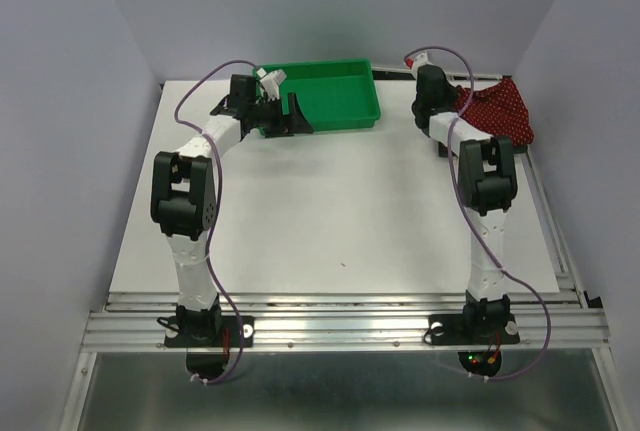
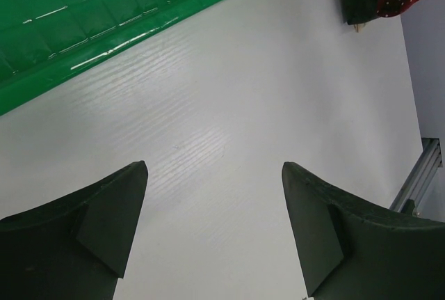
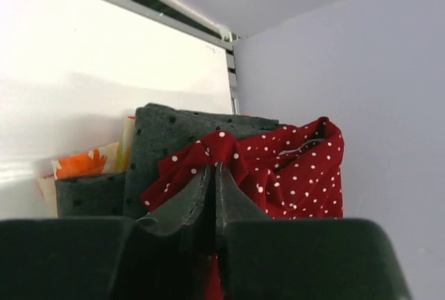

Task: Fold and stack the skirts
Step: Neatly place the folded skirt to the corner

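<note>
Tabletop — right gripper pinching red skirt.

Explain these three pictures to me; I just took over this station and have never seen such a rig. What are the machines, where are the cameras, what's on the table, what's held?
Two robot arms are bolted at the near edge of a white table. The wide picture comes from a fixed camera above and behind them. The other two come from a camera on each wrist, looking past its own fingers.

The left gripper hangs open over the table beside a green plastic tray and holds nothing.

In the far right corner is a pile of cloth: a dark red skirt with white dots, a charcoal-grey skirt and an orange-and-white patterned skirt. The right gripper is shut, apparently pinching the red one.
</note>
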`<state>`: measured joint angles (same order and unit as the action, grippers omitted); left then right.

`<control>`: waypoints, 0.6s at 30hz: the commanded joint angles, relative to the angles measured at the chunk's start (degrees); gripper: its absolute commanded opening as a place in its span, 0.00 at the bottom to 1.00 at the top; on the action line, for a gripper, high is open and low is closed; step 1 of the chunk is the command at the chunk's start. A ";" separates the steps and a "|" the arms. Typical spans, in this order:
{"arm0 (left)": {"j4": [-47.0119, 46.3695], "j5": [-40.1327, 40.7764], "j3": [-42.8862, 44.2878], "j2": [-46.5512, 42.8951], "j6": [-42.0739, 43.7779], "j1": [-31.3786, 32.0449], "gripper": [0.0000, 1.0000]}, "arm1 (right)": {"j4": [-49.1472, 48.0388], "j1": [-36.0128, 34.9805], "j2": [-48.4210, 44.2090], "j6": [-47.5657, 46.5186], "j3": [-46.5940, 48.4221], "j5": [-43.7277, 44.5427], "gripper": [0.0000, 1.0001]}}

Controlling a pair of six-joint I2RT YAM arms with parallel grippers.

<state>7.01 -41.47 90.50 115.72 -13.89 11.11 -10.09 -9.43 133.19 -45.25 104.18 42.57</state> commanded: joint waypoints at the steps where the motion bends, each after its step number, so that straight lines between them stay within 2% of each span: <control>1: -2.08 -0.54 -0.76 -3.22 0.09 -0.39 0.89 | -13.20 0.73 -2.76 1.41 -0.56 1.73 0.12; 2: -2.08 -0.36 -0.85 -3.40 0.09 -0.39 0.89 | -13.38 0.73 -2.15 1.22 -0.38 1.82 0.15; 3: -2.08 -0.28 -0.94 -3.31 0.18 -0.48 0.89 | -13.55 0.73 -1.01 0.61 -0.03 1.56 0.27; 4: -2.08 -0.19 -1.03 -3.31 0.18 -0.48 0.90 | -13.56 0.73 -0.56 0.35 -0.38 0.60 0.34; 5: -2.08 -0.10 -1.11 -3.31 0.18 -0.48 0.89 | -13.12 0.73 -0.30 0.52 -0.64 0.07 0.47; 11: -1.56 1.83 -1.55 -4.54 1.76 -0.48 0.90 | -3.64 0.73 -1.34 7.01 0.84 -5.63 0.76; 12: -1.29 2.10 -1.64 -5.15 2.46 -0.48 0.91 | 0.20 0.73 -2.05 9.37 1.20 -7.04 0.88; 14: -1.12 2.97 -1.64 -6.20 3.51 -0.48 0.91 | 4.96 0.73 -4.07 12.72 4.00 -11.61 0.97; 15: -0.68 4.02 -1.47 -7.25 4.04 -0.48 0.92 | 11.08 0.73 -4.77 14.65 5.40 -13.63 1.00; 18: 0.20 7.28 -1.03 -9.89 7.11 -0.48 0.94 | 20.86 0.73 -8.81 22.55 9.10 -23.91 1.00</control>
<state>7.64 -37.32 89.06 113.73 -11.16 11.11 -2.09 -9.02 132.99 -34.26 106.94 31.31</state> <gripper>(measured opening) 0.928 0.996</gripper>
